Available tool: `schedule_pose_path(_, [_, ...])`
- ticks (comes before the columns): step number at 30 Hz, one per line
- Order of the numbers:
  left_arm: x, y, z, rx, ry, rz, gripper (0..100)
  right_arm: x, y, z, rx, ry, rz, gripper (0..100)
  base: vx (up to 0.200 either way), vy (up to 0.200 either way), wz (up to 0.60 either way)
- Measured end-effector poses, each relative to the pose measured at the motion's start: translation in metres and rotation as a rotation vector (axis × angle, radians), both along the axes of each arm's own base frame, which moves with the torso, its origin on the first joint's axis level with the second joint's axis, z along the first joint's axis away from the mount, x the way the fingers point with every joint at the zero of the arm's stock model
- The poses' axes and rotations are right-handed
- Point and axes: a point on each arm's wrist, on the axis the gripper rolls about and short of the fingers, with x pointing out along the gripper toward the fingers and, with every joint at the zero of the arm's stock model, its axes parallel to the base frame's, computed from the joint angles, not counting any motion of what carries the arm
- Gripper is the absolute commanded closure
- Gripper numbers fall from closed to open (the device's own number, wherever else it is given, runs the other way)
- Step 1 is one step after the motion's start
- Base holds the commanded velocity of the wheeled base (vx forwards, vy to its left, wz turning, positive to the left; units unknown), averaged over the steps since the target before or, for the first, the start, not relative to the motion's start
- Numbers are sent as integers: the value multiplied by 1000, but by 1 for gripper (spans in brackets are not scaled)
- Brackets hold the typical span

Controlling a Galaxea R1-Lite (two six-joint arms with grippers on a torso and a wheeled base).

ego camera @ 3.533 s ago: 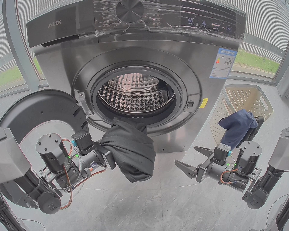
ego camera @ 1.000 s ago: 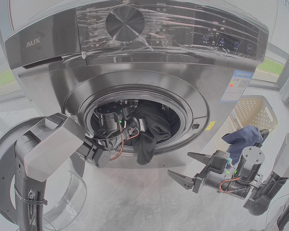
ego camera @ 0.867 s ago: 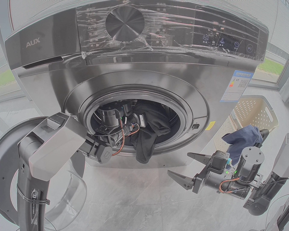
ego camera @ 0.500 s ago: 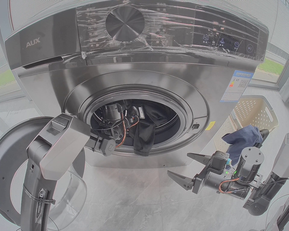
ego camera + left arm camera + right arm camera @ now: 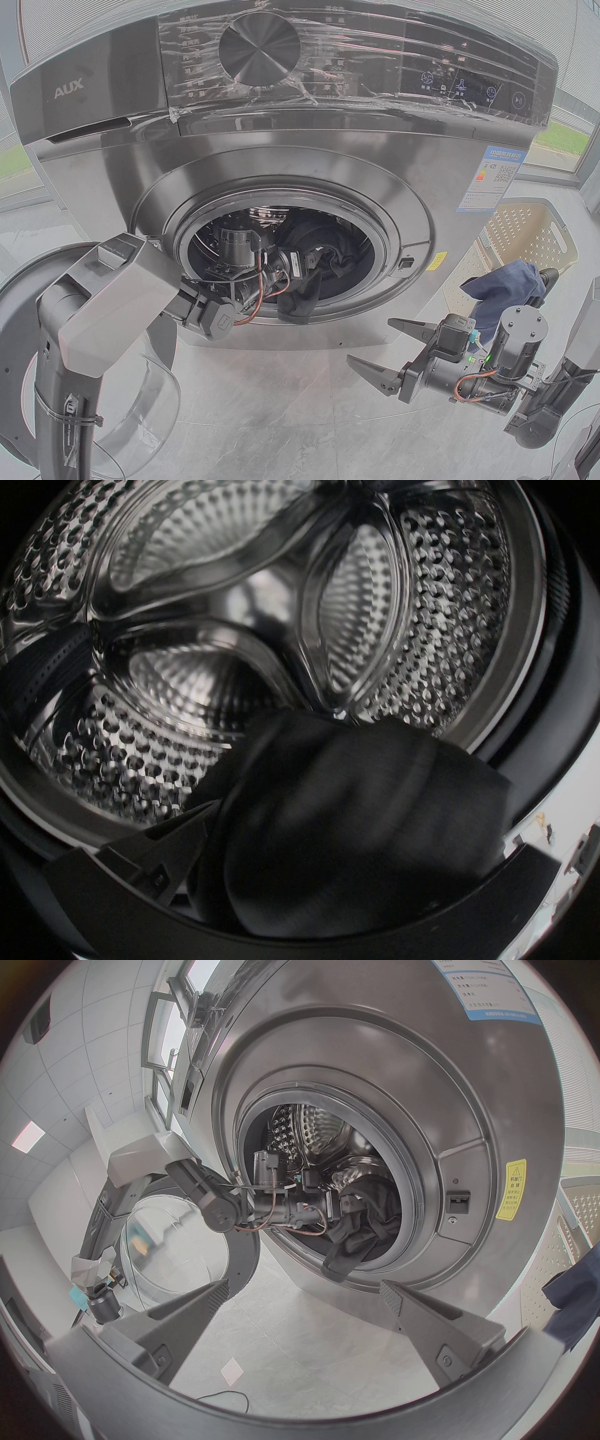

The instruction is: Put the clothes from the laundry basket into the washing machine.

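Note:
The washing machine point(image 5: 387, 187) stands with its round door point(image 5: 19, 312) swung open to the left. My left arm is inside the drum point(image 5: 187, 686), and its gripper point(image 5: 312, 259) is wrapped in a black garment point(image 5: 325, 247). In the left wrist view one finger point(image 5: 169, 849) stands wide, as on an open gripper. The black garment point(image 5: 362, 830) covers the other finger. A fold of it point(image 5: 299, 307) hangs over the drum's rim. My right gripper point(image 5: 370, 342) is open and holds nothing, low in front of the machine. A blue garment point(image 5: 503, 287) lies over the laundry basket's point(image 5: 537, 228) edge.
The beige perforated basket leans against the machine's right side, behind my right arm. Grey tiled floor point(image 5: 281, 406) lies open in front of the machine. The open door's glass bowl point(image 5: 144, 400) bulges beside my left arm.
The head view has come closer to the machine. My left arm carried the black garment from outside into the drum, and less of it now hangs over the rim. The right arm is still.

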Motion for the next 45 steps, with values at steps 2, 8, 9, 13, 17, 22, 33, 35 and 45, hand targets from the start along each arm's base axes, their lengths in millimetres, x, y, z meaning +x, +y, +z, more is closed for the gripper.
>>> schedule_pose_path(2, [-11, 0, -2, 18, 42, -23, 0, 0, 1, 0, 0, 0, 2, 0, 0, 0, 0])
schedule_pose_path(8, [-26, -7, -4, 34, 74, -63, 0, -1, 1, 0, 1, -1, 7, 0, 0, 0, 0])
schedule_pose_path(9, [-26, -8, -5, 35, 75, -65, 0, -1, 1, 0, 1, -1, 7, 0, 0, 0, 0])
schedule_pose_path(13, [-27, -12, -10, 43, 79, -77, 100, -1, 2, 0, 1, -1, 7, 0, 0, 0, 0])
schedule_pose_path(17, [-19, -12, -8, 27, 48, -58, 100, -1, 2, 0, 1, -1, 7, 0, 0, 0, 0])
schedule_pose_path(22, [-11, -11, -10, 20, 34, -36, 100, -1, 2, 0, 0, 0, 9, 0, 0, 0, 0])
schedule_pose_path(33, [-5, -11, -3, -7, -23, -1, 100, -2, 3, 0, 1, 0, 13, 0, 0, 0, 0])
schedule_pose_path(35, [-3, -8, 0, -13, -40, 15, 100, -2, 3, 0, 2, 0, 13, 0, 0, 0, 0])
schedule_pose_path(45, [8, -7, 28, -70, -140, 51, 0, -1, 4, -2, -2, 5, 14, 0, 0, 0, 0])
